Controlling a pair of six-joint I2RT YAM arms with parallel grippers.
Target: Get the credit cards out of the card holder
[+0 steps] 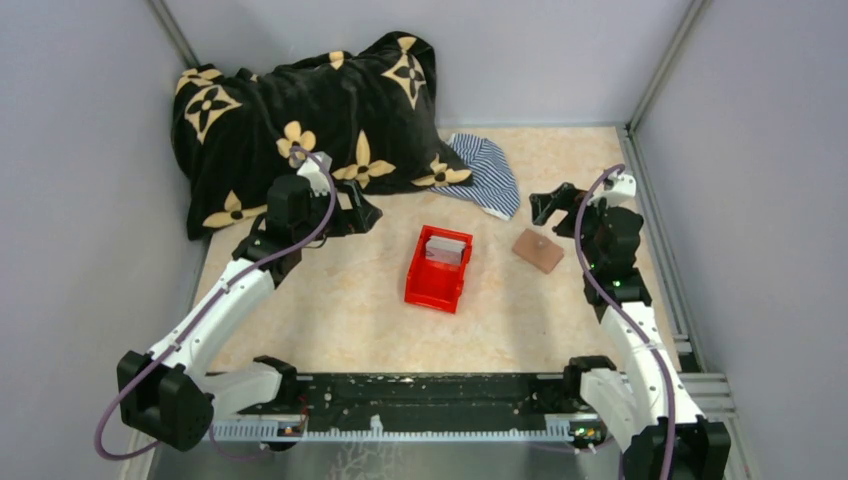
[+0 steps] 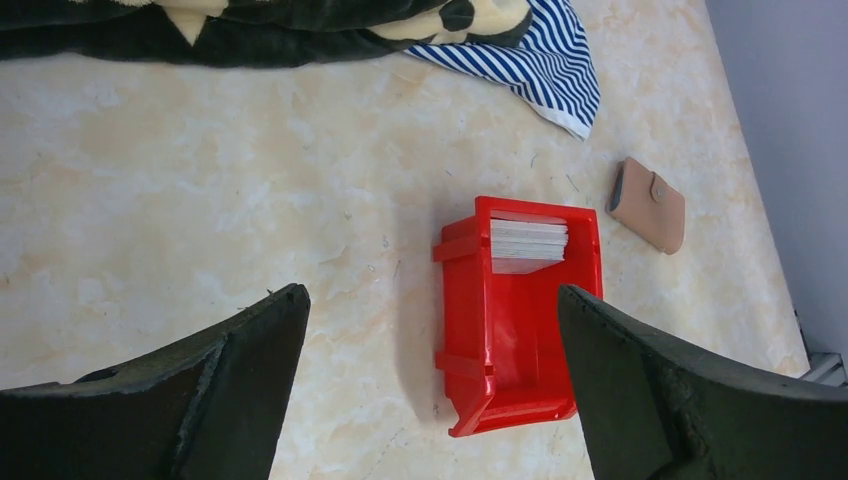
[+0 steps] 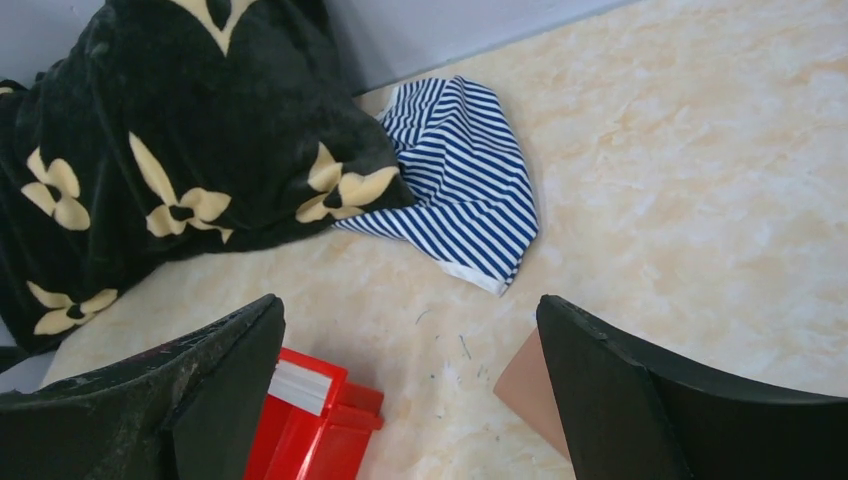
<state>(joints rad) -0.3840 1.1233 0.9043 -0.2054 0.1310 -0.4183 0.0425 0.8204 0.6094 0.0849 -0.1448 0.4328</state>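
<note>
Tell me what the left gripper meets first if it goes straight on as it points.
Probably the red bin, framed between the open fingers of the left gripper; depth is unclear, so the table might come first.

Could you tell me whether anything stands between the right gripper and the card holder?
Nothing visible does: the closed card holder lies on bare table near the open right gripper; the red bin sits well aside.
</note>
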